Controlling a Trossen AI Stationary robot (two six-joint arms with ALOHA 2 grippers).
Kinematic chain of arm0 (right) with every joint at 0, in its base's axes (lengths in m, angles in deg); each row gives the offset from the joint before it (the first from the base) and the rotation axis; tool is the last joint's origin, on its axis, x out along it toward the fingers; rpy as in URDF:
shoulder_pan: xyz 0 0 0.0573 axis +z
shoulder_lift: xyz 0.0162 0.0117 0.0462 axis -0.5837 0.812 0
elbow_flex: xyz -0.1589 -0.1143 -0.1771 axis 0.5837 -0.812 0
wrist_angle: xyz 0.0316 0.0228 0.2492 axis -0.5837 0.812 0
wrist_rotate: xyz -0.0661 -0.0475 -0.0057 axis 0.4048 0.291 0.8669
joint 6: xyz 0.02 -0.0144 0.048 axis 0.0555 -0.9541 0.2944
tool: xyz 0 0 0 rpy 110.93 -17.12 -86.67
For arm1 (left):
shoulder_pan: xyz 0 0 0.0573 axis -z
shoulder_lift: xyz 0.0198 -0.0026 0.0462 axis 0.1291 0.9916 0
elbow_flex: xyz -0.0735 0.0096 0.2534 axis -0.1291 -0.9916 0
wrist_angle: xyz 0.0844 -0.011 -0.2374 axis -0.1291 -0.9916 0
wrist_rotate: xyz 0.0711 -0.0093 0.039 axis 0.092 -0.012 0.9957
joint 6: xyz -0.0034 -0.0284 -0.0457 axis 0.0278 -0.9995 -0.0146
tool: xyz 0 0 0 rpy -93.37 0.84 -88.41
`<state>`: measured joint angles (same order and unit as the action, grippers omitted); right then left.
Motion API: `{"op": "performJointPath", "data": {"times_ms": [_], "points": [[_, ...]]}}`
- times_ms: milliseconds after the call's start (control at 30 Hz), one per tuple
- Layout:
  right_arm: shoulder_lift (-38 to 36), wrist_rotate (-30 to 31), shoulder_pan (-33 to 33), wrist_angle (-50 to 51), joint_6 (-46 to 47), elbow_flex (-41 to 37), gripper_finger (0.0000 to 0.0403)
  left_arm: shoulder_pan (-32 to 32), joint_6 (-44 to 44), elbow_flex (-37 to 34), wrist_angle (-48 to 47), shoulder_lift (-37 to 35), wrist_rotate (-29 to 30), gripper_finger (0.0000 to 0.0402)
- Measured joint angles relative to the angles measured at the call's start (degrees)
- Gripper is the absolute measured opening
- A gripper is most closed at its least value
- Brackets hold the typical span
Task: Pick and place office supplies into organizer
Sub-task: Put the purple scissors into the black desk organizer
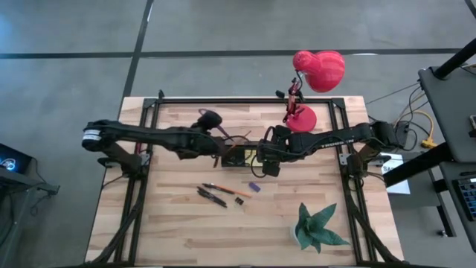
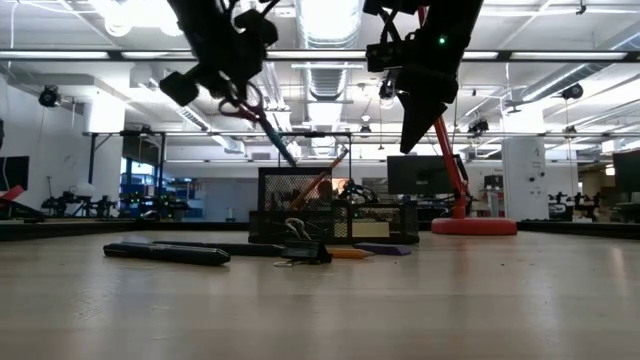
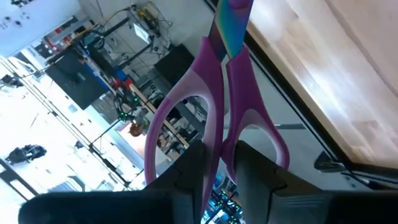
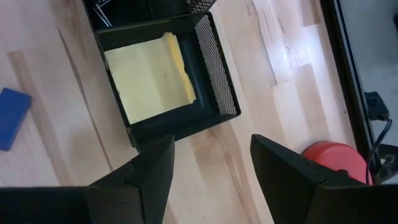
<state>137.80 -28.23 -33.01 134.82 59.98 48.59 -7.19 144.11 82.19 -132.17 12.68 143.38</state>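
Observation:
My left gripper (image 2: 232, 88) is shut on purple-handled scissors (image 2: 262, 122), high above the black mesh organizer (image 2: 335, 215). The blades slant down toward the organizer without reaching it. In the high view my left gripper (image 1: 217, 147) is at the organizer's (image 1: 239, 156) left side. My right gripper (image 1: 265, 161) is open and empty above the organizer's right end. A yellow sticky-note pad (image 4: 149, 78) lies in one compartment. Dark and orange pens (image 1: 217, 193) lie on the table nearer the front edge. My left gripper pinches the scissors' purple handles (image 3: 214, 134) between its two fingers (image 3: 186, 171). The inner bars of both loops lie in the gap. The scissors are lifted clear and tilted, with the blades (image 2: 280, 148) pointing down and away from the fingers.
A blue eraser-like block (image 1: 254, 187) and a small dark bit (image 1: 239, 201) lie near the pens. A red desk lamp (image 1: 318, 71) stands at the far right and a green paper plant (image 1: 316, 227) at the near right. An orange pencil (image 2: 320, 186) leans in the organizer.

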Motion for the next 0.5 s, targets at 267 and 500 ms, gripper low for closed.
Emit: {"op": "performJointPath", "data": {"times_ms": [267, 500], "points": [[0.00, -0.07, 0.02, 0.14, -0.81, -0.04, 0.0203, 1.00, 3.58, 5.25, -0.83, 5.55, 0.02, 0.0051], [0.00, -0.08, 0.02, 1.19, -1.07, -0.05, 0.0203, 3.35, 4.12, 6.02, -2.30, 8.54, -0.84, 0.0051]]}}
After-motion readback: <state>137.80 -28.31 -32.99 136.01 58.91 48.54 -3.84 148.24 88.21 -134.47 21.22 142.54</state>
